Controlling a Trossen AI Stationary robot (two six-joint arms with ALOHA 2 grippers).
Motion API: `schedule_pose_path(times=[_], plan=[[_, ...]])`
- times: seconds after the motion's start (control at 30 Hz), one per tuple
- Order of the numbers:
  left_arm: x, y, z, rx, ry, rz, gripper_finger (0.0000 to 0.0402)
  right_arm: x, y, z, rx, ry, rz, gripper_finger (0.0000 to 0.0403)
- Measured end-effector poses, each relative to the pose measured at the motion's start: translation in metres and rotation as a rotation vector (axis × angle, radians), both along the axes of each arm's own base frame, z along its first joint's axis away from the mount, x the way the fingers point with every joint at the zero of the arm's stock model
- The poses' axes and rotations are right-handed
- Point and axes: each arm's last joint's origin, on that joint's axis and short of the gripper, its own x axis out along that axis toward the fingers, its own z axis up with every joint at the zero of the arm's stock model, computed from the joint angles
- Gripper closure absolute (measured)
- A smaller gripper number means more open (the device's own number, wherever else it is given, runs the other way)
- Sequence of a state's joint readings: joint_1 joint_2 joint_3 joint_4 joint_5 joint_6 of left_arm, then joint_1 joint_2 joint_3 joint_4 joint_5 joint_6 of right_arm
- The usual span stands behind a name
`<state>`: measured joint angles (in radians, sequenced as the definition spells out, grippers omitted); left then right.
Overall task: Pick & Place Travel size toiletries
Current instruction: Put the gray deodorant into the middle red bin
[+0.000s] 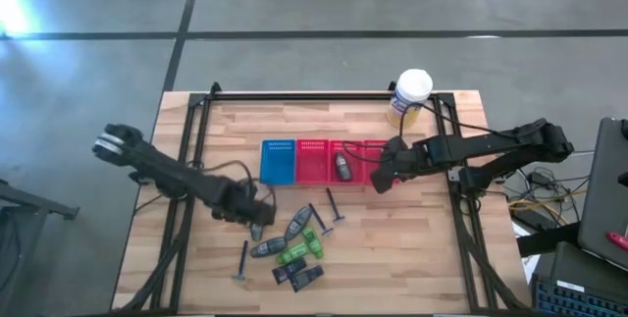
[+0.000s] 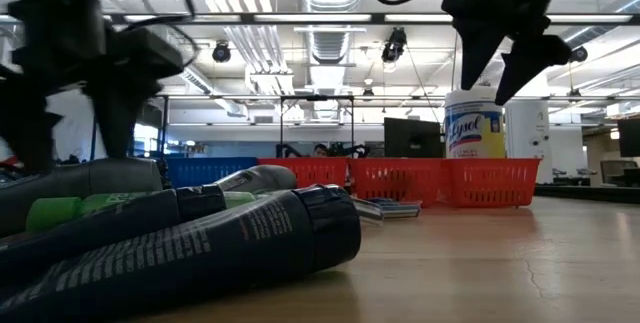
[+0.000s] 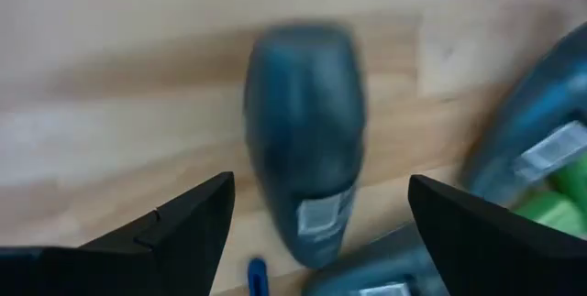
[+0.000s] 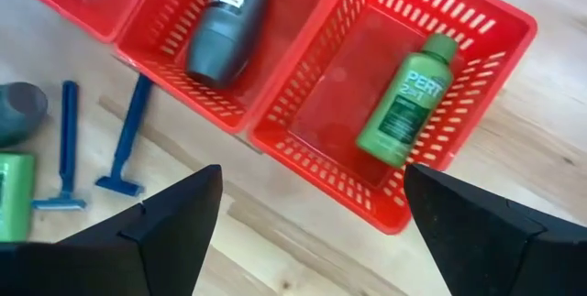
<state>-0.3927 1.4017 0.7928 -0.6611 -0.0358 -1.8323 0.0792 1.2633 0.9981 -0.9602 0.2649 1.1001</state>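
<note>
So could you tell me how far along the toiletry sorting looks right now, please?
Done: a grey oval deodorant lies in one red mesh basket, a bright green bottle in the next. In hand: nothing; the left gripper hangs open over another grey oval piece, the right gripper open above the baskets. Left: the pile of toiletries and blue razors.

The green bottle (image 4: 407, 100) in the red basket (image 4: 477, 49) is hidden overhead by the right arm.
</note>
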Motion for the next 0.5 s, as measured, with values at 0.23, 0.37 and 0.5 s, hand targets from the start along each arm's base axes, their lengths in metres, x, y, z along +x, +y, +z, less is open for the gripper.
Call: schedule_pose_path(times=[0.23, 0.37, 0.5], plan=[[0.001, -0.03, -0.02, 0.018, 0.017, 0.057, 0.0071, 0.002, -0.001, 0.002, -0.032, -0.017, 0.01, 0.0043], [0.005, -0.033, -0.032, 0.048, 0.065, 0.052, 0.0072, 0.003, -0.001, 0.001, -0.034, -0.024, 0.017, 0.004], [0.008, -0.034, -0.04, 0.08, 0.095, 0.052, 0.0083, 0.003, -0.001, 0.001, -0.033, -0.025, 0.018, 0.0039]])
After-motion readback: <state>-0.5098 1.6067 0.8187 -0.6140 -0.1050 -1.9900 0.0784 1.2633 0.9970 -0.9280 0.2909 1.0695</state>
